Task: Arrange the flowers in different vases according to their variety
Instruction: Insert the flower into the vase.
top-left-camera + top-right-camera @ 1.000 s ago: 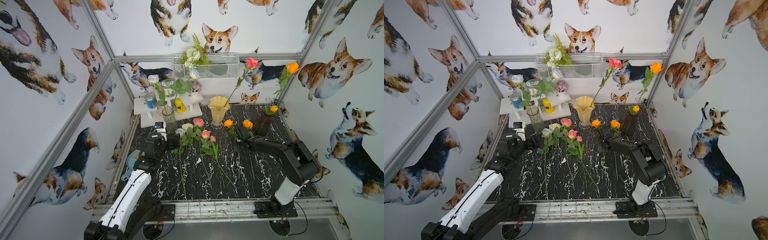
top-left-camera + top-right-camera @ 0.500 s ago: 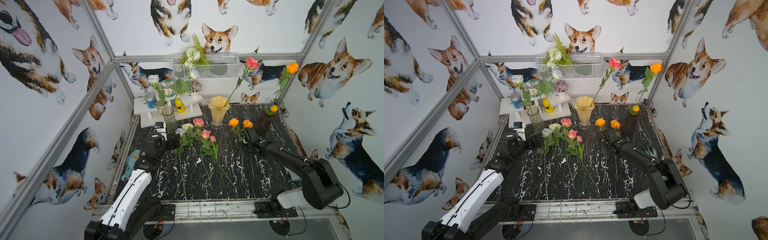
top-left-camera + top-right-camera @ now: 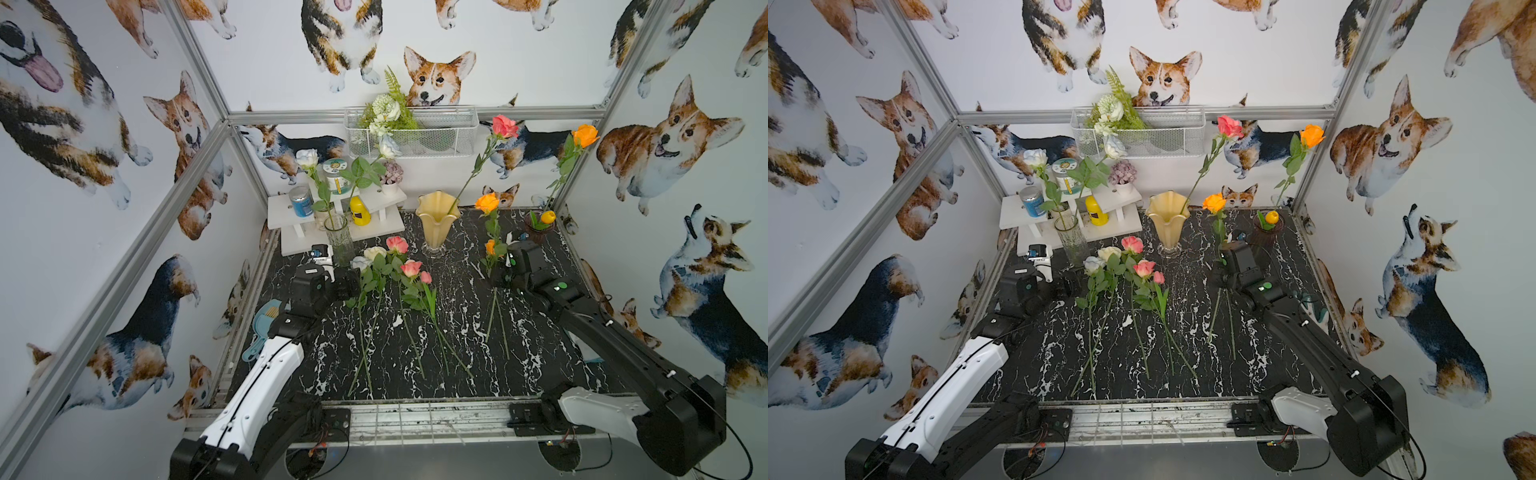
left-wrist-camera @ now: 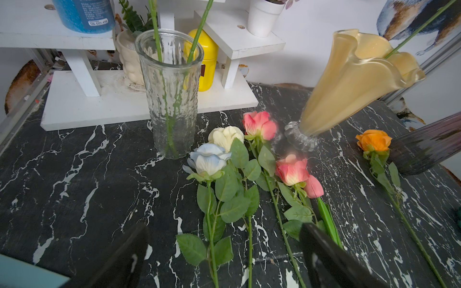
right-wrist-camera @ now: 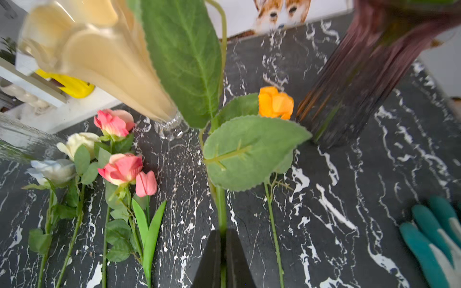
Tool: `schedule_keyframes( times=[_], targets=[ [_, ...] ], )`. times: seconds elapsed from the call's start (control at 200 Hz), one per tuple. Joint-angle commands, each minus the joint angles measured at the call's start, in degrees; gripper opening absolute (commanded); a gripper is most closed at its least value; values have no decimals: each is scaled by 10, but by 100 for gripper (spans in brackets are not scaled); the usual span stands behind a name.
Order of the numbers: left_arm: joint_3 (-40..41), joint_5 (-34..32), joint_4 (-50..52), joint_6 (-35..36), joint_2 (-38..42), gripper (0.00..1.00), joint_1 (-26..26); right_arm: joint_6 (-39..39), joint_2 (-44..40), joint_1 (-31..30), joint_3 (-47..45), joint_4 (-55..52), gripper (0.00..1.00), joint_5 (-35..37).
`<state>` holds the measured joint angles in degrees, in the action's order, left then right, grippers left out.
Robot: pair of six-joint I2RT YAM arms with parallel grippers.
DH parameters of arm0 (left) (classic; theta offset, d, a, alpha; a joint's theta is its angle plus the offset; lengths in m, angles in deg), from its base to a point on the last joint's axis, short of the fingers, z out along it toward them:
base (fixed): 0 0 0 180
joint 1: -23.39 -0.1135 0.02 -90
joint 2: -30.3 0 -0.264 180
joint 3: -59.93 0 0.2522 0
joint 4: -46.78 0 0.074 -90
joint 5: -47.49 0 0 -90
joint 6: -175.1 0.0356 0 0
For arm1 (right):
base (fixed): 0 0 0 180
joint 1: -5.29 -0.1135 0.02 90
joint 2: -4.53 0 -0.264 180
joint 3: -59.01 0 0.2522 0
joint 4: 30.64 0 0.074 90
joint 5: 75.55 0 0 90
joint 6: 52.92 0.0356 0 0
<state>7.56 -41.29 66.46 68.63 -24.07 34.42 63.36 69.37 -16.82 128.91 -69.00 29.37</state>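
Right gripper: we see it clamped on the orange artificial rose's green stem, upright between the creamy-yellow wavy-rimmed vase and the dark purple ribbed glass vase.
Left gripper: we find it spread wide, empty, near the white long-stemmed roses lying flat.

Black white-veined table, orange rose, creamy-yellow vase (corgi-print walls).

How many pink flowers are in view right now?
4: one rose stands in the cream vase; two roses and a tulip bud lie on the table. None seem hidden.
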Motion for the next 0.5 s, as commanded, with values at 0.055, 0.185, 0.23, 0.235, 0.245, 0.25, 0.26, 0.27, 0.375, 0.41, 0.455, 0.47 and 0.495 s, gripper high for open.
schedule_keyframes(
  times=[0.055,0.185,0.23,0.235,0.245,0.25,0.26,0.27,0.375,0.41,0.455,0.47,0.495],
  targets=[
    [-2,-2,1,-3,-3,100,0,-48,-3,2,48,3,0,78],
    [-1,-2,1,-3,-1,100,0,-83,-3,19,85,18,0,113],
    [-1,-2,1,-4,-1,100,0,-92,-3,30,93,30,0,118],
    [-1,-2,1,-4,-1,100,0,-93,-3,32,93,31,0,118],
    [0,-2,1,-4,-1,100,0,-94,-3,35,95,33,0,118],
    [-1,-2,1,-4,-2,100,0,-95,-3,36,96,34,0,118],
    [-1,-2,1,-4,-1,100,0,-97,-3,38,98,37,0,119],
    [0,-2,1,-4,0,100,0,-99,-3,41,99,39,0,119],
    [-1,-2,0,-4,-1,100,0,-121,-12,65,116,67,0,129],
    [-1,-3,0,-4,-2,100,0,-129,-23,71,121,77,0,135],
    [-1,-3,-1,-4,-3,100,1,-140,-27,77,127,91,0,141],
    [-1,-2,-1,-4,-3,100,0,-146,-29,80,128,96,0,145],
    [-1,-2,-1,-4,-4,100,0,-153,-31,82,130,106,0,148]
  ],
)
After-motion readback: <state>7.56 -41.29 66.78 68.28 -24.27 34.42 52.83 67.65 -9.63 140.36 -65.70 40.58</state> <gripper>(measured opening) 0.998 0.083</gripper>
